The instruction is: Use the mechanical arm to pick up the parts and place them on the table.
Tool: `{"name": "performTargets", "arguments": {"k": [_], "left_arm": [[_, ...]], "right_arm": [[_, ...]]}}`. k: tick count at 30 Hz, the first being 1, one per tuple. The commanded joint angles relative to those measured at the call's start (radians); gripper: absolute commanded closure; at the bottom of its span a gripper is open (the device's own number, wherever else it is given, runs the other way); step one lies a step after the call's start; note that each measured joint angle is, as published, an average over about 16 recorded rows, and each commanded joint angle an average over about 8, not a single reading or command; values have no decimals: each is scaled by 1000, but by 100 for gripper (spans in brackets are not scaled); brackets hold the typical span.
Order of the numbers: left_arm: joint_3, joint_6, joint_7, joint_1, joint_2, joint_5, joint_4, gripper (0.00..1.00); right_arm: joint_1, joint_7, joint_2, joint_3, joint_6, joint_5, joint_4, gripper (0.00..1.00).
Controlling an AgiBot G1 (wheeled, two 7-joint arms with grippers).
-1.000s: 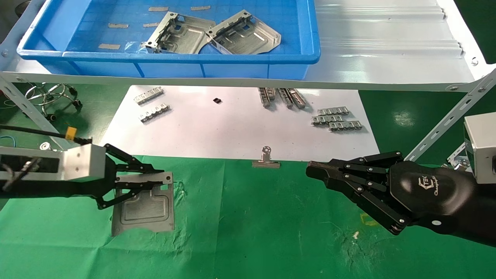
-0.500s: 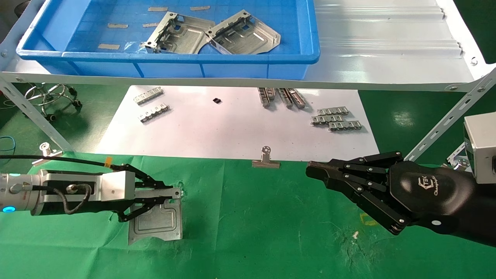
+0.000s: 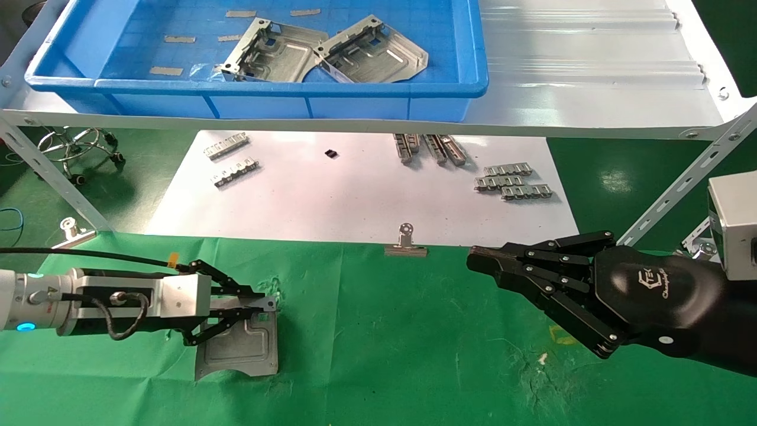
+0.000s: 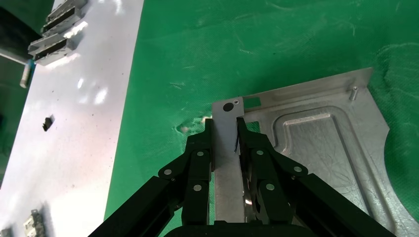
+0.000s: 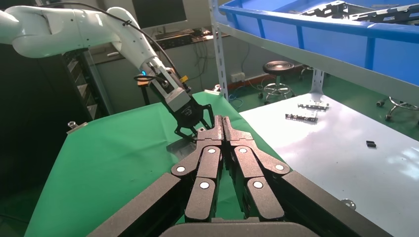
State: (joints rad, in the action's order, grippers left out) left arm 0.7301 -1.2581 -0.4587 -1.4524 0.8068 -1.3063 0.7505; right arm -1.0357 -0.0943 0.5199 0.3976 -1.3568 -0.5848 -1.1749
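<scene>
My left gripper [image 3: 263, 307] is shut on the folded-up rim of a silver stamped part [image 3: 239, 349], low over the green table [image 3: 384, 355] at the left. In the left wrist view the gripper [image 4: 225, 125] has its jaws clamped on either side of the rim strip, and the part's flat face [image 4: 316, 148] lies against or just above the cloth. Two more parts [image 3: 275, 50] [image 3: 378, 54] lie in the blue bin [image 3: 295, 89]. My right gripper [image 3: 476, 260] is shut and empty, hovering at the right; it also shows in the right wrist view [image 5: 222, 121].
The blue bin stands on a pale grey shelf [image 3: 591, 77] above the table. A white sheet [image 3: 355, 195] carries small ribbed strips [image 3: 511, 180]. A binder clip [image 3: 406, 244] sits at the sheet's front edge. A yellow mark [image 3: 559, 336] lies under the right arm.
My left gripper has moved lower with the part in its grip, and the arm has turned flatter. The right arm has not moved.
</scene>
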Motion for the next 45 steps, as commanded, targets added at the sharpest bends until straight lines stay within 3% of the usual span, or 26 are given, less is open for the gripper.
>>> {"name": "performTargets", "arguments": {"k": [1,13,19,26,33,34,35,42,45], "left_arm": [[0,5,-12,3,3,-1,-4,0],[-20,-27,-16,-4,-11,40,6,0],[-12,-83,33,-17,-48,41,58,0],[-10,-37,97,5,-68,26,98,0],[-42,-85,185,32,-103,131,160,0],[-46,-93,196,35,-107,144,167,0],[-50,-101,206,38,-110,156,174,0],[-84,-116,258,67,-121,199,208,0],[-104,-123,279,84,-125,219,226,0]], "right_arm": [[0,0,0,0,0,0,0,100],[0,0,0,0,0,0,0,100],[0,0,0,0,0,0,0,100],[0,0,0,0,0,0,0,100],[0,0,0,0,0,0,0,100],[0,0,0,0,0,0,0,97],[0,0,0,0,0,0,0,87],[0,0,0,0,0,0,0,2],[0,0,0,0,0,0,0,0]]}}
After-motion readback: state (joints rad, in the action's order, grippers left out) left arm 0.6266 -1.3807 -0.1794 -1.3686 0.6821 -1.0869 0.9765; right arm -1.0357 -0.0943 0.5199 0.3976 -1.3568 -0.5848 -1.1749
